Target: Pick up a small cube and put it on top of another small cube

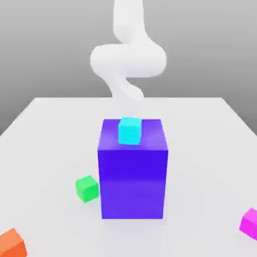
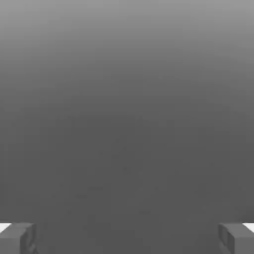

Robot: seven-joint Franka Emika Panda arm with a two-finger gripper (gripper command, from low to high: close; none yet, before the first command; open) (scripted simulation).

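Light: even and soft, rendered, with no single source marked.
Table [image 1: 45, 140]: bright, near white, with no glare.
Shadows: only a faint soft patch at the foot of the purple-blue block [image 1: 133, 173]; front face darker than its top.
Arm [image 1: 128, 55]: pale, washed out and hazy at upper centre of the frame.
Background: grey gradient in both views.
Hand view: dim, grey, blurred.

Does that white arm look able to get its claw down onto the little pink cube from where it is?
Probably yes. The pink cube sits alone on the table at the exterior view's right, clear of the big purple block. The claw is open and holds nothing.
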